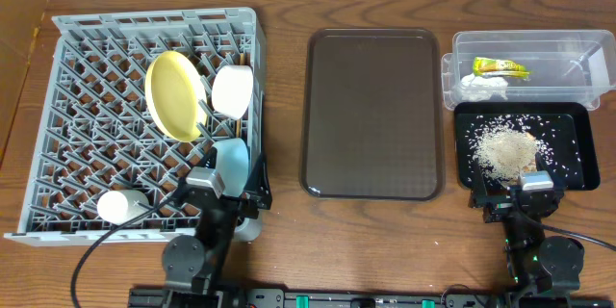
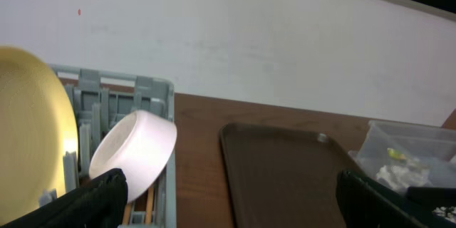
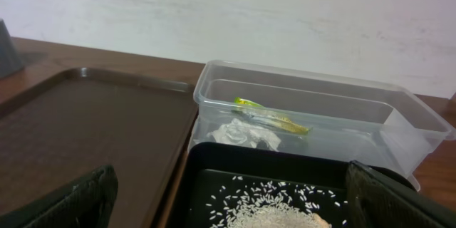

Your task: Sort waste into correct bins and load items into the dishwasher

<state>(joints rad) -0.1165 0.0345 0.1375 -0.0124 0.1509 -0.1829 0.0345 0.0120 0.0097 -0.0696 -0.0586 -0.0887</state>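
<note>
The grey dishwasher rack (image 1: 87,106) holds the pale-yellow plate (image 1: 173,94) on edge, the white bowl (image 1: 232,89), the light-blue bowl (image 1: 231,159) and the white cup (image 1: 122,205). Wooden chopsticks (image 2: 148,203) show under the white bowl (image 2: 135,153). The clear tub (image 1: 525,37) contains the yellow-green wrapper (image 1: 500,66) and white tissue (image 1: 484,87). Rice scraps (image 1: 505,149) lie in the black tray (image 1: 462,154). My left gripper (image 1: 229,181) sits open at the rack's near right corner, and nothing is between its fingers (image 2: 92,199). Just as empty, my right gripper (image 1: 510,190) stands open at the black tray's near edge.
A dark-brown serving tray (image 1: 373,114) lies between the rack and the bins. The wooden table runs to a white wall at the back. Both arm bases stand at the table's front edge.
</note>
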